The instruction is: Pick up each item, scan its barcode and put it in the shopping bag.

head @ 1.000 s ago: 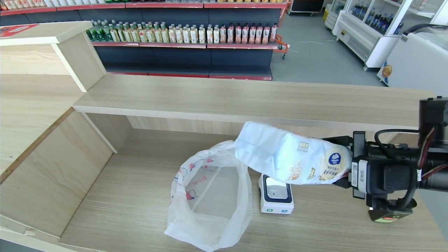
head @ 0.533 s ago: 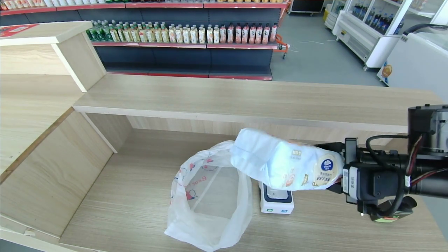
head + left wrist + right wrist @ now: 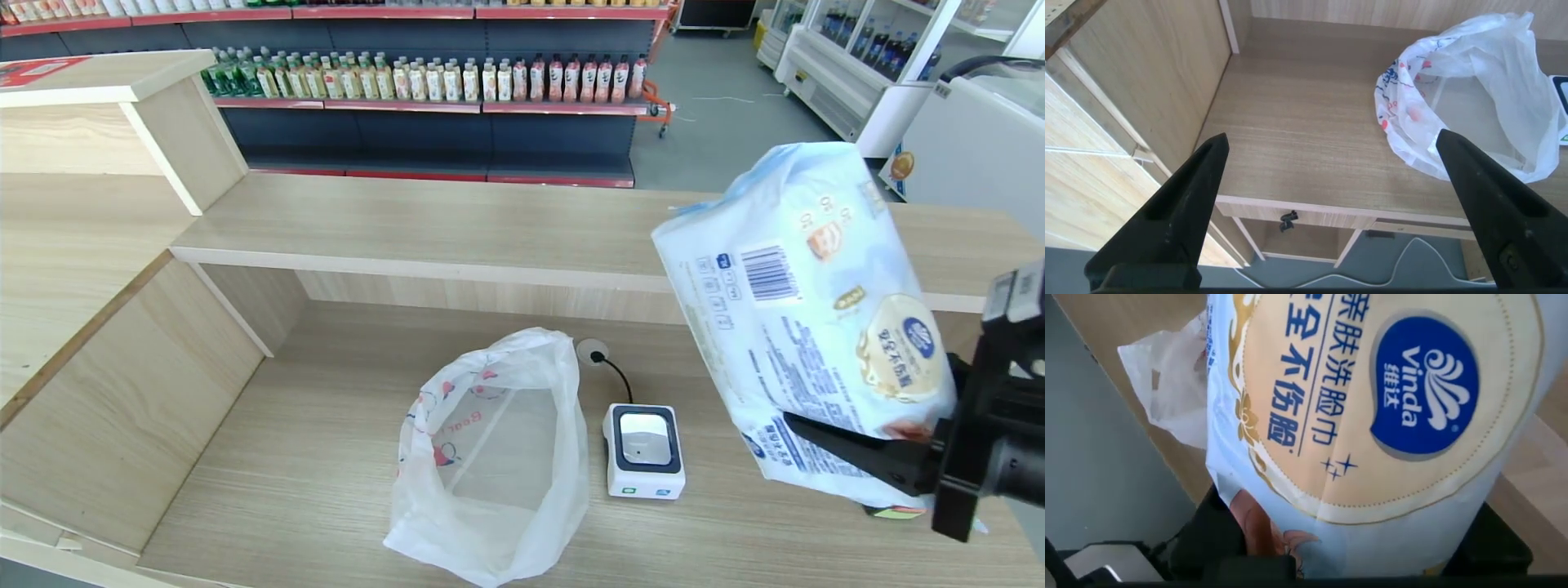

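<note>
The wooden worktop [image 3: 326, 490] runs across in front of me, with a raised ledge behind it. The biggest thing over it is the tissue pack [image 3: 808, 327], held up in the air over the worktop's right side, clear of the surface. The right jaws are pinching its lower end, one finger lying dark across the near face. Its long axis stands steep, with the top end leaning left.

The shopping bag [image 3: 490, 457] sits open-mouthed near the middle of the worktop, and the scanner [image 3: 644, 451] is just beside it on the right, window facing up. So from the pack, the scanner lies down and to the left, and the bag is further left again.

The barcode [image 3: 767, 273] sits high on the pack's face and looks toward my head camera rather than down at the window. I judge the next move needs that face rolled over and lowered. The right arm is the nearer one.

The left jaws are spread wide and hold nothing, out over the left end of the worktop, well apart from the bag.
</note>
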Robot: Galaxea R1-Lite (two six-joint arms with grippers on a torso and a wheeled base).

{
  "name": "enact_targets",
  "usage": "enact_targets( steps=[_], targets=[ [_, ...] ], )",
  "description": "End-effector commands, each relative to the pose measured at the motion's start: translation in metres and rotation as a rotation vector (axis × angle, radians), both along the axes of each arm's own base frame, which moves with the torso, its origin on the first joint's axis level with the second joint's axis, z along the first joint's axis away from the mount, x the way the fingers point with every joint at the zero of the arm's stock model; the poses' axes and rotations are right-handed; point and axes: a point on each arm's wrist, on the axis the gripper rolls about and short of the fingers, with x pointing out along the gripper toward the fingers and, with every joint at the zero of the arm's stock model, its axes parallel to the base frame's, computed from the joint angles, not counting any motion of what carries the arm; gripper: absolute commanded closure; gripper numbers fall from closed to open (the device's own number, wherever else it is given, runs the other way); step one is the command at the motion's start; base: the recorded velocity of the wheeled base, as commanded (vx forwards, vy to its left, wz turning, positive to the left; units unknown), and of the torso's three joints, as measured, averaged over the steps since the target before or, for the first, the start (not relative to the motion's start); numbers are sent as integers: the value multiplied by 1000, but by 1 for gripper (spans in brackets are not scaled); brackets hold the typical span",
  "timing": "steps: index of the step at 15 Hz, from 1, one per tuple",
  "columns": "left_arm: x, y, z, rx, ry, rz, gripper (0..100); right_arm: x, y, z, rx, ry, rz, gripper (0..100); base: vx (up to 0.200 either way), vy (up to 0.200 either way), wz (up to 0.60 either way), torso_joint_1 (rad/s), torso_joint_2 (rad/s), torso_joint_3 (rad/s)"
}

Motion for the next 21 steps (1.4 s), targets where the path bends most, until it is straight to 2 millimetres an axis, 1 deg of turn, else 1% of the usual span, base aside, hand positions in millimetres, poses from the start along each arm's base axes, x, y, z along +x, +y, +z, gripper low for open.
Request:
enact_targets(
  steps=[1, 3, 5, 7, 11, 12, 13, 15, 16, 17, 18, 20, 21],
  targets=[
    [0, 0, 0, 0, 0, 1, 0, -41, -24, 8, 61, -73, -4, 100, 0, 0, 0, 0, 0, 0],
    [0, 0, 0, 0, 0, 1, 0, -59, -37, 4, 15, -16, -19, 100, 0, 0, 0, 0, 0, 0],
    [0, 0, 0, 0, 0, 1, 0, -64, -46, 6, -19, -7, -94, 100, 0, 0, 0, 0, 0, 0],
    [0, 0, 0, 0, 0, 1, 0, -68, -48, 5, -47, -37, -87, 100, 0, 0, 600, 5, 2, 7],
    [0, 0, 0, 0, 0, -1, 0, -79, -51, -8, -85, -65, -27, 100, 0, 0, 600, 2, 10, 5],
    [0, 0, 0, 0, 0, 1, 0, -78, -51, -12, -104, -54, -27, 100, 0, 0, 0, 0, 0, 0],
    [0, 0, 0, 0, 0, 1, 0, -76, -50, -21, -158, -40, -33, 100, 0, 0, 0, 0, 0, 0],
    [0, 0, 0, 0, 0, -1, 0, -70, -56, -38, -263, -14, -131, 100, 0, 0, 0, 0, 0, 0],
    [0, 0, 0, 0, 0, 1, 0, -68, -58, -40, -300, -22, -160, 100, 0, 0, 0, 0, 0, 0],
    [0, 0, 0, 0, 0, 1, 0, -63, -64, -49, -412, -38, -233, 100, 0, 0, 0, 0, 0, 0],
    [0, 0, 0, 0, -2, 1, 0, -60, -68, -53, -470, -31, -273, 100, 0, 0, 0, 0, 0, 0],
    [0, 0, 0, 0, 0, 1, 0, -49, -71, -51, -549, -78, -302, 100, 0, 0, 0, 0, 0, 0],
    [0, 0, 0, 0, 0, 1, 0, -39, -74, -48, -598, -124, -337, 100, 0, 0, 0, 0, 0, 0]
  ],
)
